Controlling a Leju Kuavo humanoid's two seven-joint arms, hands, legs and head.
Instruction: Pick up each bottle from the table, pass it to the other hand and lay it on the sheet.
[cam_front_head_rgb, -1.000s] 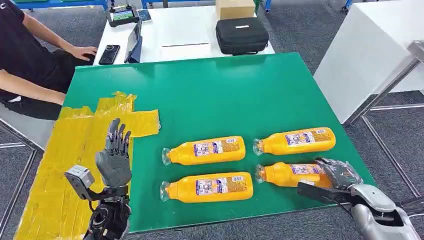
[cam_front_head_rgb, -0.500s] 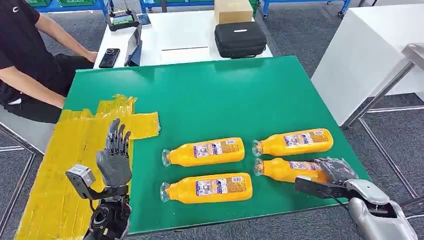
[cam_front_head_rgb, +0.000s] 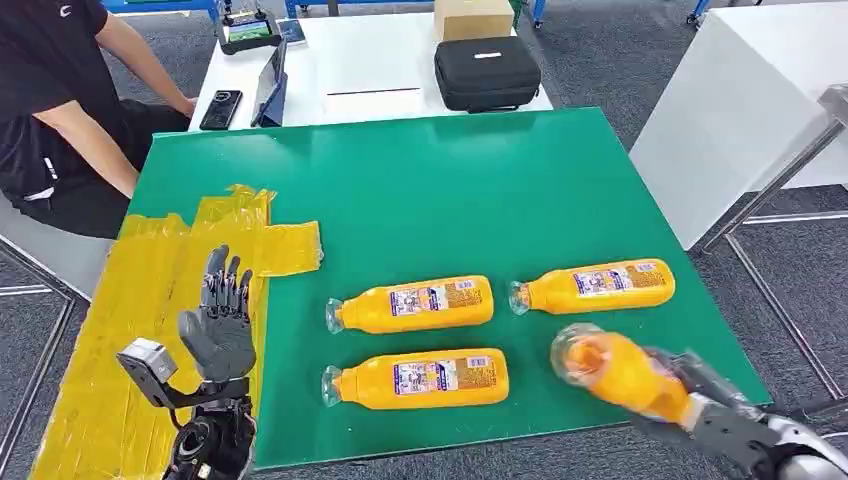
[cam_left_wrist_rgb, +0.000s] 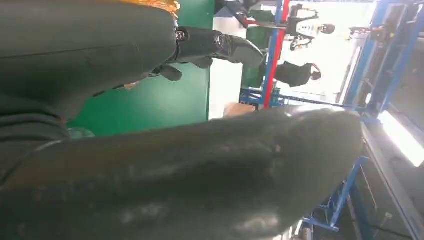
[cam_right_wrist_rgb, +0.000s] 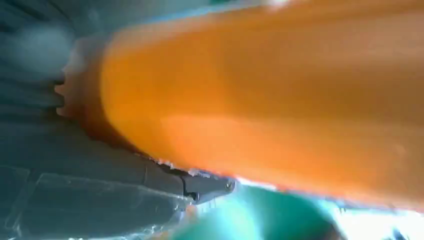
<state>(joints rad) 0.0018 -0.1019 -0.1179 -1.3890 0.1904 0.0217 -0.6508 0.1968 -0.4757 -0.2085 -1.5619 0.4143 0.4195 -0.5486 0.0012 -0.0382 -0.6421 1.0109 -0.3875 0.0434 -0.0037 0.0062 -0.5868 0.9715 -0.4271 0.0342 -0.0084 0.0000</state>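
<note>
Orange bottle (cam_front_head_rgb: 620, 374) is clear of the green table (cam_front_head_rgb: 440, 180), clasped in the right hand (cam_front_head_rgb: 715, 415); left hand (cam_front_head_rgb: 218, 335) waits spread over the yellow sheet (cam_front_head_rgb: 120, 330), so carry it across level, cap leading.

A green tabletop (cam_front_head_rgb: 430, 180) carries a crinkled yellow sheet (cam_front_head_rgb: 130, 320) along one side. Beside the sheet lie three orange bottles on their sides: one (cam_front_head_rgb: 412, 304) nearest it, another (cam_front_head_rgb: 418, 378) just beside that toward the robot, a third (cam_front_head_rgb: 592, 286) farthest from the sheet.
</note>
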